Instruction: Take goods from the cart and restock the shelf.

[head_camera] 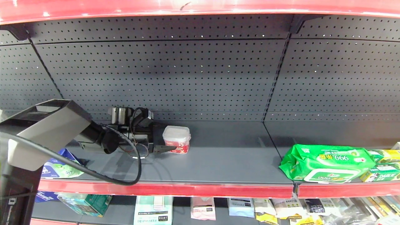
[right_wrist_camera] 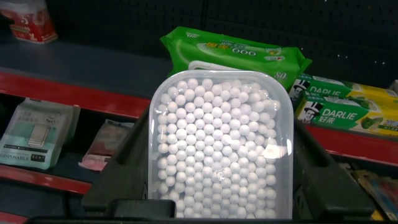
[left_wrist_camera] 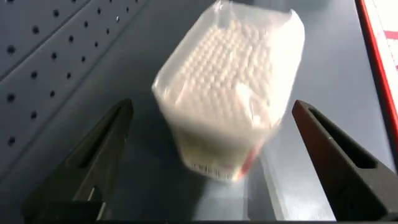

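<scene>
Reaching around the shelved box

My right jaws grip a second swab box [right_wrist_camera: 221,146], held short of the shelf [head_camera: 218,159]. Farther in, left jaws stand open, the first box [head_camera: 177,139] between their tips; I'd move farther in around it, touching neither side.

Not much reads cleanly tbh. The green wipes pack [head_camera: 326,162] on the shelf [head_camera: 218,162] has big white digits plus some characters, upside down in the head view. The cotton swab tub [head_camera: 177,139] has a red label with white digits. The green boxes [head_camera: 379,172] beside the wipes carry a brand name in white capitals. The packets [head_camera: 153,212] on the level below have print too small to read.
</scene>
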`<state>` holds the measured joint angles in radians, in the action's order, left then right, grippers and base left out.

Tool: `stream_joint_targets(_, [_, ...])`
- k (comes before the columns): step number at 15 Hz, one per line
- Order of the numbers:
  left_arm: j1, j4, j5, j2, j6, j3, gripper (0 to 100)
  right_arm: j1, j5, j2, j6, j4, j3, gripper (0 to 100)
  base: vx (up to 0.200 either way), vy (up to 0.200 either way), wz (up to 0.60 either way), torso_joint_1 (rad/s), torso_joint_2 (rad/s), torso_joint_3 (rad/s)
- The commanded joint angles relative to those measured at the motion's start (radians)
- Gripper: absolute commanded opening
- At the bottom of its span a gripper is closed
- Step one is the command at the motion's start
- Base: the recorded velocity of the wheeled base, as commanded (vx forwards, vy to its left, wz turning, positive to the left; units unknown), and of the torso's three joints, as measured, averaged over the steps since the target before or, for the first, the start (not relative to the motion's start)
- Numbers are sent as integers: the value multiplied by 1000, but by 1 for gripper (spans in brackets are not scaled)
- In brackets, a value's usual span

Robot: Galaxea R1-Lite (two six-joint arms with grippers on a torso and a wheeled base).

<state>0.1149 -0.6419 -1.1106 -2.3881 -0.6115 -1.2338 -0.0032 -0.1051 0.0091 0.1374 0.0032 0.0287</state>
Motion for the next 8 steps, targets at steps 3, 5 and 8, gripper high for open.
stream_joint_targets(3, [29, -133, 3, -45, 90, 5, 100, 0, -1, 3, 1, 0, 0, 0, 0, 0, 0, 0, 0, 0])
stream_joint_targets(5, [34, -145, 3, -45, 98, 5, 100, 0, -1, 3, 1, 0, 0, 0, 0, 0, 0, 0, 0, 0])
stream_joint_targets(8, [34, -147, 5, -52, 96, 7, 100, 0, -1, 3, 1, 0, 0, 0, 0, 0, 0, 0, 0, 0])
